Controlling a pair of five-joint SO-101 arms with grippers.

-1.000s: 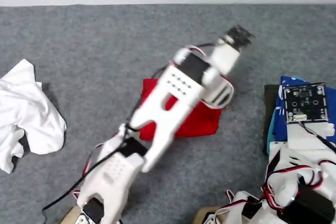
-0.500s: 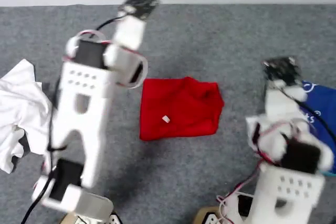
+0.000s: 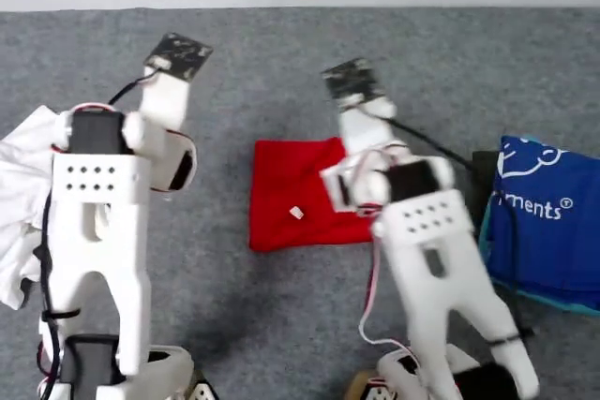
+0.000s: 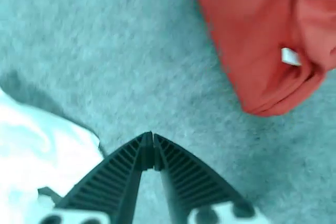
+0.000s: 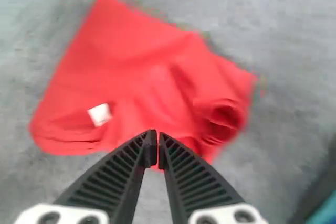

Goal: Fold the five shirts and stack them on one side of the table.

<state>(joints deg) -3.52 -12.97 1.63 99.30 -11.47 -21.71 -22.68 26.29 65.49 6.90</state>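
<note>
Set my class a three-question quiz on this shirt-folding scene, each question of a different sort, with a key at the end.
1. True or false: the left gripper is shut on the red shirt.
2. Which shirt lies crumpled at the left in the high view? A) red shirt B) white shirt C) blue shirt
3. Fill in: the right gripper hangs over the ___ shirt.

Key: 1 false, its fingers are shut on nothing, over bare grey surface; 2 B; 3 red.
</note>
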